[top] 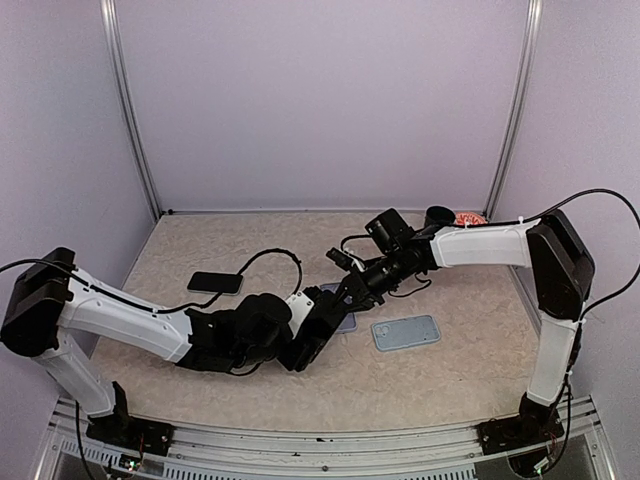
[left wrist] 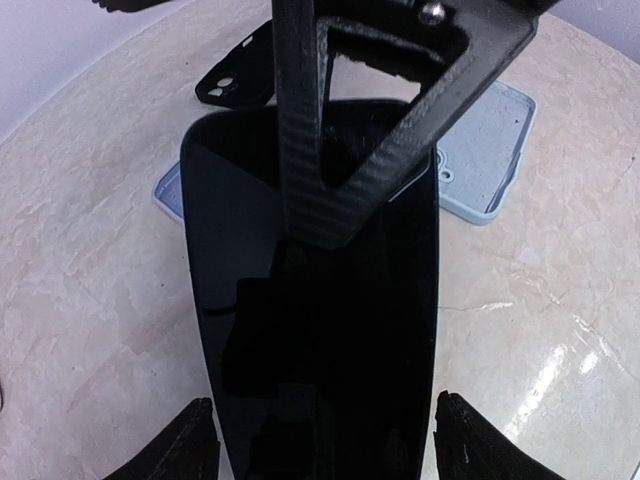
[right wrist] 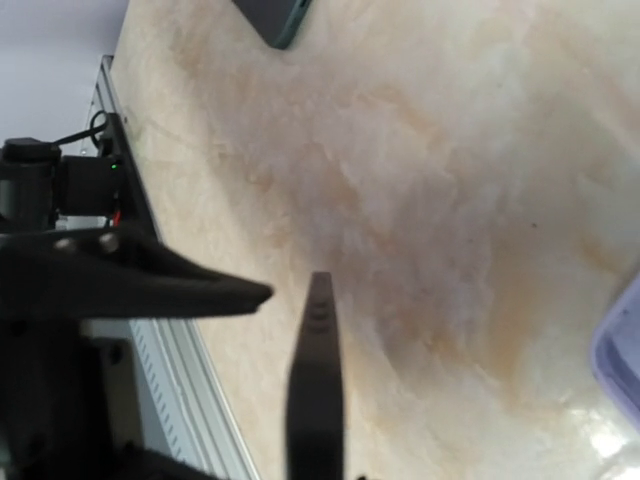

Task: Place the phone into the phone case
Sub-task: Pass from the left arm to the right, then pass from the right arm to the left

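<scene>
Above the tabletop (top: 470,300), the left gripper (left wrist: 325,445) clamps the black phone (left wrist: 320,340) across its width; the right gripper (top: 338,298) reaches over its far end, grip impossible to tell; a light blue phone case (top: 405,332) lies nearby.

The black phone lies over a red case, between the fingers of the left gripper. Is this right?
No. The case under the black phone is lavender, not red; the left wrist view shows its corner. The phone does lie between the fingers of the left gripper.
</scene>
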`<state>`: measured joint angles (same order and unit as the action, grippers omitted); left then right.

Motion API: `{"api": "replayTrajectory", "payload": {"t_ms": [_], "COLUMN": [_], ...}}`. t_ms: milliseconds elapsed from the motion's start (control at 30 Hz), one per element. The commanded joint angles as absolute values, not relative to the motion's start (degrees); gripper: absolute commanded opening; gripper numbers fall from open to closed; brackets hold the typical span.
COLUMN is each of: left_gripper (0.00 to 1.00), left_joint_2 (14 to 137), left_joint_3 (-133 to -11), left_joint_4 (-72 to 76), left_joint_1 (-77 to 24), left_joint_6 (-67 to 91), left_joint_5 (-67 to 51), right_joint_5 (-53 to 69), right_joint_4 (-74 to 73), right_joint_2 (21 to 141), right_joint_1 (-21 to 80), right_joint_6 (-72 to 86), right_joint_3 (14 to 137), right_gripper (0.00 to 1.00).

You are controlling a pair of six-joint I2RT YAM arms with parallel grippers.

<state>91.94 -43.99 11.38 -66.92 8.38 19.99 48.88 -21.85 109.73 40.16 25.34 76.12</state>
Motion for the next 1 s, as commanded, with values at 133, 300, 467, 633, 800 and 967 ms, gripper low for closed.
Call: {"api": "replayTrajectory", "payload": {"t_ms": [133,300,467,633,800,967], "left_gripper": [0.84,0.95,0.99,0.99,0.99,0.99], "left_joint_2": [91.3,89.4,84.7,80.0,78.7,78.1], "left_joint_3": [-45.8,-45.0,-41.4,-38.9,-38.7,-36.9], "left_joint_4": [14.2,14.8,19.0,21.4,22.6,26.7], "left_joint_1": [-67.1,-66.0,-60.9,-56.2,-54.0,-51.6], "left_joint_6": [8.8,10.9,17.5,22.9,27.0,32.1], "left_joint_5": [20.6,18.7,10.3,3.2,-1.5,-6.5], "right_joint_5": [50.4,50.5,51.1,49.3,44.7,41.4], "right_joint_4": [-19.5,-16.5,-10.3,-5.4,-1.9,5.5], "right_joint_2": [108.4,105.6,101.7,97.2,92.9,86.8], "right_joint_1": [39.7,38.6,36.8,35.8,35.7,35.5], "right_joint_6": [26.4,27.3,28.9,28.7,27.9,28.8], "right_joint_3": [76.2,74.1,69.4,64.2,60.6,55.6], "right_gripper": [0.00,0.00,0.00,0.00,0.00,0.00]}}
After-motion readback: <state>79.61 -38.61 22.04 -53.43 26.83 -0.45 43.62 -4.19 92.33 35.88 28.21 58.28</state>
